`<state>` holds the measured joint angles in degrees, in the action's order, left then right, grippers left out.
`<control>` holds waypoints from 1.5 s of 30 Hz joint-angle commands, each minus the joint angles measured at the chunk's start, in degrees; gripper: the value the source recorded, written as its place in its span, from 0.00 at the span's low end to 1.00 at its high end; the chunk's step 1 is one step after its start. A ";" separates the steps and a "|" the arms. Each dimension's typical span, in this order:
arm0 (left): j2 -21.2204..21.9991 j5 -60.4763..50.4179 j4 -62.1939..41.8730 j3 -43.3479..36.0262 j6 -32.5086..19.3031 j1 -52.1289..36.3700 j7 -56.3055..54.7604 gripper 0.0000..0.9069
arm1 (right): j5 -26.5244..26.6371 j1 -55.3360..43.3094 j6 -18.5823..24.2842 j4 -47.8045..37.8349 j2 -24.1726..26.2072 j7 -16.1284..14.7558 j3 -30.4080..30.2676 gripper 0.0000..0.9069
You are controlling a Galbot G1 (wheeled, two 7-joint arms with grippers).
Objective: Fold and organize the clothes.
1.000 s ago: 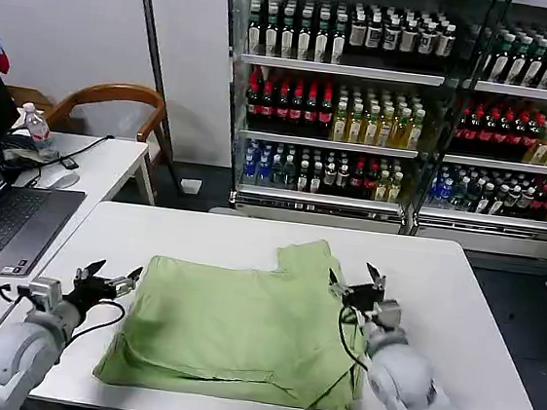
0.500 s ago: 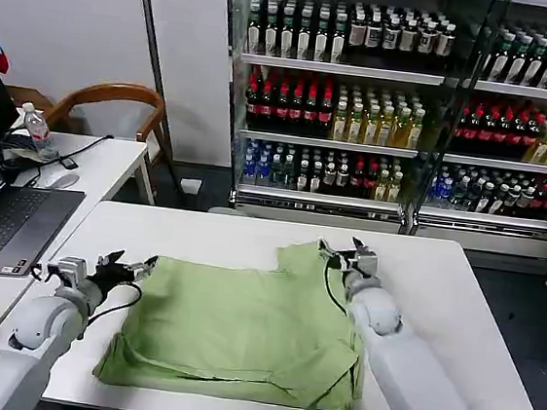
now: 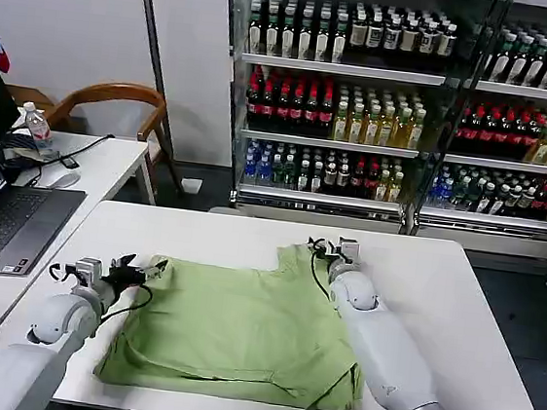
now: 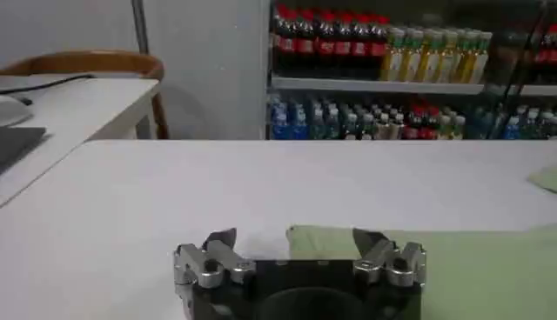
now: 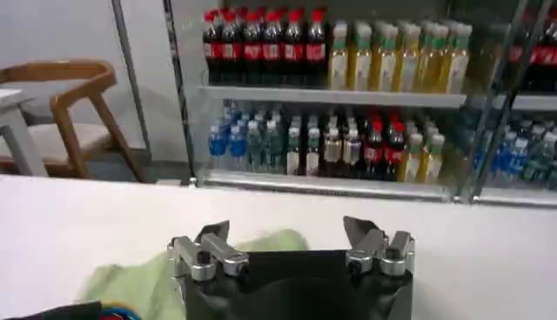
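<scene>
left gripper (image 3: 145, 270) apart | right gripper (image 3: 331, 247) apart, seemingly above polo shirt (image 3: 241, 329)

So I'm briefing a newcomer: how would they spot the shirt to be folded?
Find the white table in front of the drink shelves. The shirt lies flat across its middle between the two grippers, the only light green cloth there.

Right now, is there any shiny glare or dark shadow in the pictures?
Head view: soft, even light, a thin shadow under the green shirt edge on the table. Left wrist view: the left tool is dim, with bright bottle shelves behind. Right wrist view: glass reflections streak the shelves beyond the right tool.
</scene>
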<state>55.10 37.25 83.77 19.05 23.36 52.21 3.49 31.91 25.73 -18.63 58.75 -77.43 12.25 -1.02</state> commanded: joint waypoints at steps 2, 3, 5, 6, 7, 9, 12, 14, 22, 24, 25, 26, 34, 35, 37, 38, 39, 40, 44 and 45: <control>0.45 -0.47 -2.43 -1.41 -0.53 -2.11 0.43 1.00 | 1.34 -1.54 0.78 -4.43 -2.17 0.14 0.13 1.00; 0.56 -0.48 -2.60 -1.64 -0.62 -2.22 0.40 1.00 | 1.41 -1.46 0.71 -4.20 -2.13 0.31 0.13 1.00; 0.74 -0.52 -3.10 -2.06 -0.84 -2.61 0.38 1.00 | 1.41 -1.39 0.49 -3.88 -1.93 0.66 0.04 1.00; 0.79 -0.65 -3.33 -2.26 -0.89 -2.86 0.39 1.00 | 1.48 -1.38 0.38 -3.74 -1.77 0.69 -0.02 1.00; 0.82 -0.98 -3.76 -2.52 -1.02 -3.08 0.35 1.00 | 1.54 -1.35 0.35 -3.65 -1.65 0.71 -0.03 1.00; 0.92 -1.41 -4.59 -2.74 -1.19 -3.53 0.20 1.00 | 2.02 -1.26 0.11 -3.31 -1.17 0.97 -0.09 1.00; 1.17 -1.63 -5.86 -2.73 -0.34 -4.23 -1.00 1.00 | 2.07 -1.02 -0.26 -3.05 -0.73 1.17 -0.31 1.00; 1.12 -1.66 -6.41 -2.82 -0.15 -4.41 -1.39 1.00 | 2.05 -0.86 -0.43 -2.92 -0.66 0.98 -0.36 1.00; 1.31 -2.26 -6.62 -3.25 0.02 -4.85 -0.84 0.04 | 2.09 -1.18 -0.93 -3.36 -1.43 -0.29 0.03 0.00; 1.32 -2.40 -6.67 -3.26 -0.06 -4.78 -0.42 0.04 | 2.31 -1.19 -0.93 -3.39 -1.48 -0.48 0.08 0.00; 1.29 -2.84 -6.70 -3.24 -0.40 -4.58 0.11 0.06 | 2.42 -1.21 -1.00 -3.40 -1.52 -0.59 0.11 0.00; 1.26 -2.94 -6.62 -3.23 -0.71 -4.42 0.54 0.06 | 2.42 -1.22 -1.03 -3.45 -1.60 -0.74 0.11 0.00; 1.07 -2.85 -5.90 -3.54 -0.81 -3.94 0.96 0.06 | 2.42 -1.43 -1.32 -4.03 -2.43 -1.47 0.19 0.00; 1.04 -2.82 -5.82 -3.50 -0.79 -3.95 1.00 0.06 | 2.38 -1.43 -1.31 -4.04 -2.48 -1.41 0.14 0.00; 0.95 -2.81 -5.71 -3.48 -0.79 -3.87 1.25 0.06 | 2.22 -1.46 -1.30 -4.19 -2.63 -1.21 0.11 0.00; 0.92 -2.79 -5.61 -3.44 -0.80 -3.79 1.36 0.06 | 2.11 -1.43 -1.25 -4.23 -2.62 -1.25 0.07 0.00; 0.90 -2.80 -5.49 -3.42 -0.82 -3.63 1.43 0.06 | 1.92 -1.38 -1.18 -4.23 -2.62 -1.28 0.04 0.00; 0.88 -2.80 -5.44 -3.40 -0.84 -3.52 1.54 0.04 | 1.82 -1.32 -1.07 -4.17 -2.57 -1.32 0.00 0.00; 1.04 -2.72 -5.35 -3.13 -1.44 -3.38 2.21 0.06 | 1.40 -1.11 -0.13 -3.27 -2.22 -1.79 -0.02 0.00; 1.16 -2.70 -5.55 -2.70 -1.98 -3.42 2.63 0.06 | 1.18 -0.80 0.15 -2.11 -1.73 -1.91 -0.49 0.00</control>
<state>56.06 34.58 78.54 15.70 22.38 48.81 5.11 33.49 24.72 -19.18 55.19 -79.52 10.63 -1.14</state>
